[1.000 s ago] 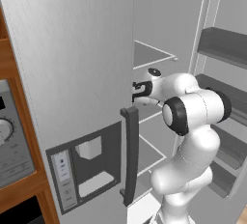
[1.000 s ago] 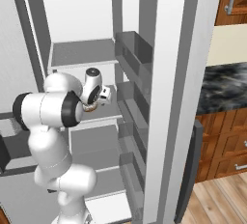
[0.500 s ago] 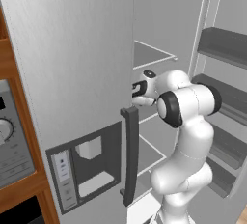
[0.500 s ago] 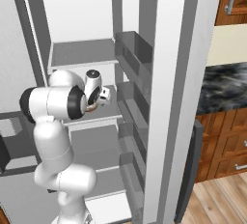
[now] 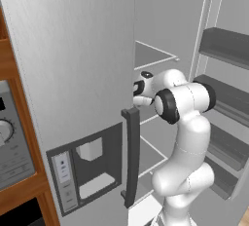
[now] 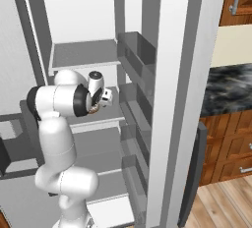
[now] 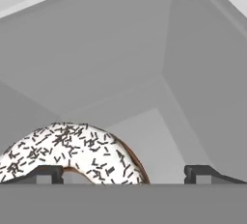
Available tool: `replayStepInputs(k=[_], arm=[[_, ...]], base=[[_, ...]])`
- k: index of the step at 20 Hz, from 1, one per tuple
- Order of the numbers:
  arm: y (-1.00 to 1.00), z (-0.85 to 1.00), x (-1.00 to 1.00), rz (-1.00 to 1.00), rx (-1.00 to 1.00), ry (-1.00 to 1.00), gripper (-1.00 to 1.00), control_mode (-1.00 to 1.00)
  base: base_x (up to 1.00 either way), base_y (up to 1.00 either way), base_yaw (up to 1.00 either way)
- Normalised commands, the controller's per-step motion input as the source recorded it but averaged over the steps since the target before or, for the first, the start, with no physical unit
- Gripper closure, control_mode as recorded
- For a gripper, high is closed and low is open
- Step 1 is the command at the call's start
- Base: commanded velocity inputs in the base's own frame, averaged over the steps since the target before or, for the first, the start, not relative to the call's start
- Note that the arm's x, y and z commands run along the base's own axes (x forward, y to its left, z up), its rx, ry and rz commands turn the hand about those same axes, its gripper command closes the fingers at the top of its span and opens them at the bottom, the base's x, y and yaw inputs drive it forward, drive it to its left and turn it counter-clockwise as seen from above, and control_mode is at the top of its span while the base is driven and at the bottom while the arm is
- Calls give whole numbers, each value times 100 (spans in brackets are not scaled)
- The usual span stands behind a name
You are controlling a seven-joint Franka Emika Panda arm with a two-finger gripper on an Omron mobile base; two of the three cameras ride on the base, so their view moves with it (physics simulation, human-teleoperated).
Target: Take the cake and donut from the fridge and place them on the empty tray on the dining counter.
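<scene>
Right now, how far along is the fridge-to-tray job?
Done: the fridge door stands open and the arm reaches in over a shelf. In hand: the gripper is open right at the donut, which sits off toward one fingertip, nothing gripped yet. Left: grasp the donut, find the cake, and carry both to the tray.

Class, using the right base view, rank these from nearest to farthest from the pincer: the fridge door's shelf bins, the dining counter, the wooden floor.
1. Fridge door bins, just right of the pincer.
2. Dining counter, far right.
3. Wooden floor, lower right corner.
</scene>
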Motion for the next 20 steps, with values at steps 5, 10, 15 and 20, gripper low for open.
replayStepInputs(k=[5,10,15,20], arm=[[0,-34,1,0,6,4,-100,-100],[0,-34,-7,0,2,2,-100,-100],[0,-8,-15,0,0,0,-100,-100],[0,-9,-16,0,0,0,-100,-100]], base=[[0,0,0],[0,0,0],[0,0,0],[0,0,0]])
